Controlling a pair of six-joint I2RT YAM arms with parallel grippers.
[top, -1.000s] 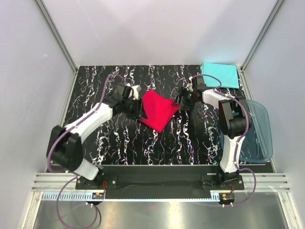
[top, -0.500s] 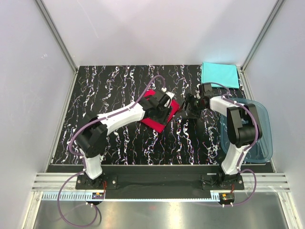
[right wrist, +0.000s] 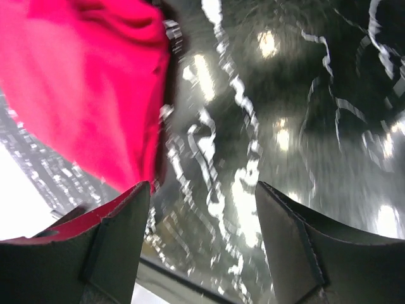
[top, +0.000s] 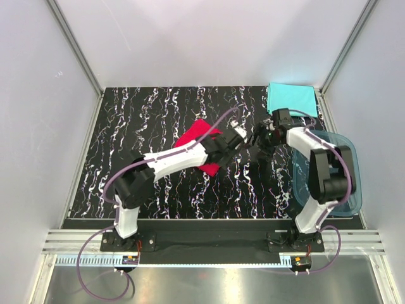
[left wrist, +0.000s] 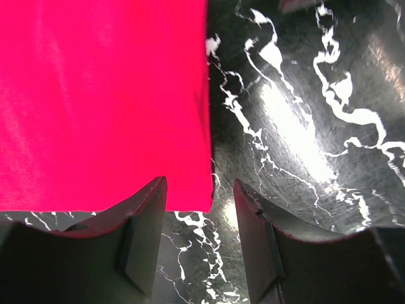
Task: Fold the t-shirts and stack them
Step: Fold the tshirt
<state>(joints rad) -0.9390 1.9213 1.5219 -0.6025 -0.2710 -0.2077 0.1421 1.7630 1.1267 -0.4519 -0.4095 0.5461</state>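
Observation:
The red t-shirt [top: 192, 135] lies folded mid-table, partly under my left forearm. My left gripper [top: 240, 139] hovers just past its right edge, open, with nothing between the fingers. In the left wrist view the red t-shirt [left wrist: 101, 95] fills the upper left, and its corner ends just beyond my left gripper [left wrist: 199, 209]. My right gripper [top: 260, 139] faces it from the right, open and empty. The right wrist view shows the red t-shirt [right wrist: 82, 82] beyond my right gripper [right wrist: 202, 215]. The turquoise t-shirt [top: 291, 99] lies folded at the back right corner.
A translucent blue plastic tub [top: 347, 166] stands at the table's right edge, beside the right arm. The black marbled tabletop [top: 152, 107] is fenced by metal rails and white walls. The two grippers are close together, nearly tip to tip.
My left arm swept rightward across the red t-shirt, from its left edge to past its right edge, and its jaws widened. The red t-shirt looks unchanged. My right gripper backed off slightly to the right.

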